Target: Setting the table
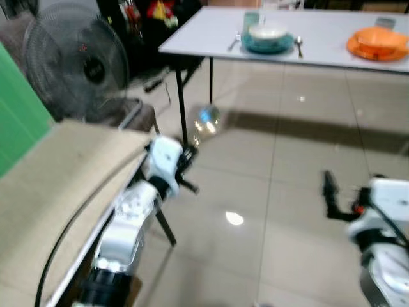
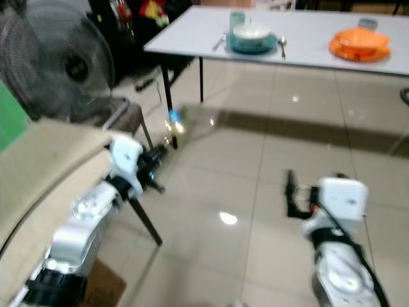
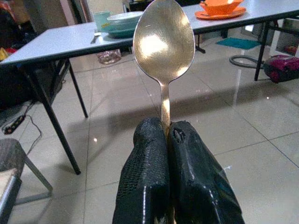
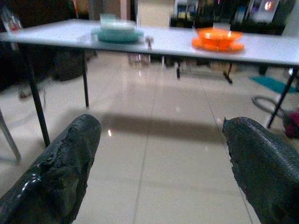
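Note:
My left gripper [image 3: 167,135] is shut on the handle of a metal spoon [image 3: 163,42], whose bowl points toward the white table [image 1: 319,48]. In the eye views the spoon [image 1: 206,120] is a blurred glint ahead of the left gripper [image 1: 189,167]. On the table stand a teal plate with a white bowl [image 1: 267,37], a teal cup [image 1: 251,20], a fork [image 1: 233,43] on its left and a spoon [image 1: 298,45] on its right. Further right sits an orange plate and bowl [image 1: 378,43]. My right gripper [image 4: 161,154] is open and empty, a little above table height.
A standing fan [image 1: 75,61] and a grey stool [image 1: 131,115] are on the left beside a beige-covered surface [image 1: 51,185] next to my left arm. The table's black legs [image 1: 181,109] stand ahead. Glossy tiled floor [image 1: 287,160] lies between me and the table.

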Tool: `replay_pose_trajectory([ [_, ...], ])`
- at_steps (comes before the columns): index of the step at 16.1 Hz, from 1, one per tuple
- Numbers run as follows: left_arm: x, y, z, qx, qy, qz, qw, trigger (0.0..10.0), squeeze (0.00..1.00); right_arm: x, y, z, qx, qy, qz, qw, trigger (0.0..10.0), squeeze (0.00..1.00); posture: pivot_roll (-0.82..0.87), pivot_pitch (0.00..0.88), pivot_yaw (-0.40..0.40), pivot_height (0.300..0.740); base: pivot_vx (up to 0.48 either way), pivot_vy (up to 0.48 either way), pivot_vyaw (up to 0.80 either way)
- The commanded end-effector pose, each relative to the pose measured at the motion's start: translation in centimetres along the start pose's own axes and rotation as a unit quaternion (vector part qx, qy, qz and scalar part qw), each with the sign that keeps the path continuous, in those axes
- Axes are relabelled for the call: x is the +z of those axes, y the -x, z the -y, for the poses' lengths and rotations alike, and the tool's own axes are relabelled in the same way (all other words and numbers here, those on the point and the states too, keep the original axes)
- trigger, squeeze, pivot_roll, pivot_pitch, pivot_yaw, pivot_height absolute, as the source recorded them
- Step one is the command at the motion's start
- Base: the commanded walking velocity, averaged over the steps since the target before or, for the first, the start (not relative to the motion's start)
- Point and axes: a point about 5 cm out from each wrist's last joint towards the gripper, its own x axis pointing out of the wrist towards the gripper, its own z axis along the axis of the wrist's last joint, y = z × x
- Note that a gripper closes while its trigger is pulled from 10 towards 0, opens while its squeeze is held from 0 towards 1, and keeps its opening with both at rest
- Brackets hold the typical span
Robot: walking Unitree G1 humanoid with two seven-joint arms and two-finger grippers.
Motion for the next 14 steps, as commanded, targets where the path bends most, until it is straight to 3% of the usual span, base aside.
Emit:
replay_pose_trajectory([
  [1,0.2,0.7,-1.2,0.015,-0.013,0.008,1.0,10.0,0.0,0.3,0.2,-0.6,0.016,-0.024,0.013,1.0,10.0,0.0,-0.29,0.0,0.073,0.74,0.281,0.0,-0.78],
  [7,0.9,0.9,-0.9,0.028,-0.014,0.037,0.999,10.0,0.0,0.0,0.3,0.4,0.001,-0.034,0.031,0.999,10.0,0.0,-0.27,0.0,0.066,0.74,0.299,0.0,-0.8],
  [14,1.6,0.1,-0.6,0.025,-0.02,0.046,0.998,10.0,0.0,0.4,-0.2,-0.1,0.016,-0.04,0.034,0.999,10.0,0.0,-0.29,0.0,0.079,0.74,0.362,0.0,0.0],
])
